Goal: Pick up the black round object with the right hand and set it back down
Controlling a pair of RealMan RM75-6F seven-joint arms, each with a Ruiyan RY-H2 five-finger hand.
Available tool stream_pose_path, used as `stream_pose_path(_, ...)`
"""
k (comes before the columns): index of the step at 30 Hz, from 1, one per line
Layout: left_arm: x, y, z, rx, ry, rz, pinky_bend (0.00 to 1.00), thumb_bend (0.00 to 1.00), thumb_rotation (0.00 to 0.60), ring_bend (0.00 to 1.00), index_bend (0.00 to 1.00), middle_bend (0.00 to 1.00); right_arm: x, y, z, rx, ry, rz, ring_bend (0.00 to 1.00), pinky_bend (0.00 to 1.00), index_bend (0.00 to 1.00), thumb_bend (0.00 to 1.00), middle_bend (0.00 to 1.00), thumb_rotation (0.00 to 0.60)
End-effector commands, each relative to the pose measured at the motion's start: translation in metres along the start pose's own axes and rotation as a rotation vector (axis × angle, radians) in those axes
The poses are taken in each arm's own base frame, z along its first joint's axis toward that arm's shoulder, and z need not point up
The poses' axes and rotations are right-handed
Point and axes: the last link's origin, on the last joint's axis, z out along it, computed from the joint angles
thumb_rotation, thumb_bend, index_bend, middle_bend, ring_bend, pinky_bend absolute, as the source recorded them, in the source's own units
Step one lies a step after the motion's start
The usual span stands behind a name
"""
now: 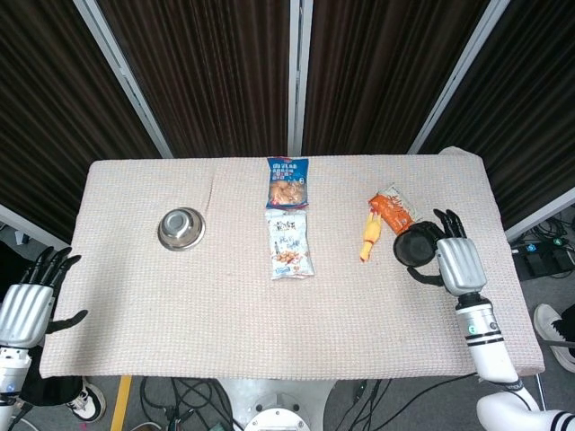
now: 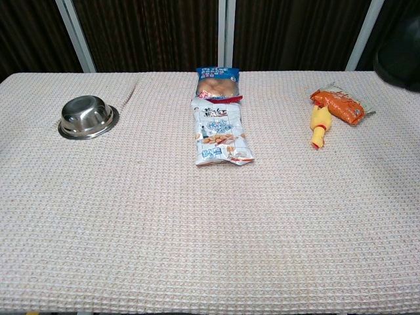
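Above the right side of the counter (image 1: pixel 269 332) our right hand (image 1: pixel 456 262) grasps the black round object in the air, and we fear it may drop on the orange packet (image 1: pixel 393 210) or yellow toy (image 1: pixel 369 237) and roll away.

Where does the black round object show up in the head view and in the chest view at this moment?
Head view: the black round object is at right of centre, held in the right hand, just right of the yellow rubber chicken.
Chest view: only a dark edge of it shows at the upper right corner, cut by the frame.
Shared landmark: the yellow rubber chicken, lying beside the orange snack bag.
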Motion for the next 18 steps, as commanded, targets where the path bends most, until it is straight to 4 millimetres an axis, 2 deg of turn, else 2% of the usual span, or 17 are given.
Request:
stream_pose_path(1, 0.000, 0.000, 0.000, 0.003, -0.002, 0.000, 0.18, 0.06, 0.600, 0.00, 0.14, 0.08, -0.034, 0.026, 0.013, -0.130, -0.185, -0.042, 0.06, 0.00, 0.35, 0.16, 0.43, 0.600)
stream_pose_path(4, 0.001, 0.000, 0.001, 0.003, -0.001, -0.001, 0.18, 0.06, 0.600, 0.00, 0.14, 0.08, -0.008, -0.008, 0.013, -0.006, -0.058, 0.065, 0.07, 0.00, 0.35, 0.16, 0.44, 0.600)
stream_pose_path(5, 0.001, 0.000, 0.001, 0.002, 0.000, 0.000, 0.18, 0.06, 0.600, 0.00, 0.14, 0.08, 0.008, -0.023, 0.010, 0.057, 0.010, 0.129, 0.08, 0.00, 0.35, 0.16, 0.44, 0.600)
stream_pose_path(9, -0.002, 0.002, 0.002, -0.001, -0.004, -0.004, 0.18, 0.06, 0.600, 0.00, 0.14, 0.08, 0.053, -0.056, -0.009, 0.251, 0.219, 0.285, 0.08, 0.00, 0.35, 0.15, 0.45, 0.600)
stream_pose_path(12, -0.003, 0.003, 0.001, -0.003, -0.009, -0.001, 0.18, 0.06, 0.600, 0.00, 0.14, 0.08, 0.068, -0.057, -0.024, 0.315, 0.326, 0.338, 0.08, 0.00, 0.35, 0.15, 0.45, 0.600)
stream_pose_path(14, -0.002, 0.002, 0.001, -0.001, -0.008, -0.001, 0.18, 0.06, 0.600, 0.00, 0.14, 0.08, 0.066, -0.048, -0.025, 0.290, 0.336, 0.324, 0.08, 0.00, 0.35, 0.15, 0.45, 0.600)
stream_pose_path(17, -0.001, 0.001, 0.001, -0.002, -0.006, -0.001, 0.18, 0.06, 0.600, 0.00, 0.14, 0.08, 0.038, -0.023, -0.017, 0.162, 0.211, 0.266, 0.08, 0.00, 0.36, 0.15, 0.46, 0.600)
stream_pose_path(18, -0.001, 0.001, 0.001, -0.003, -0.006, -0.002, 0.18, 0.06, 0.600, 0.00, 0.14, 0.08, 0.022, -0.010, -0.012, 0.099, 0.136, 0.235, 0.09, 0.00, 0.36, 0.15, 0.47, 0.600)
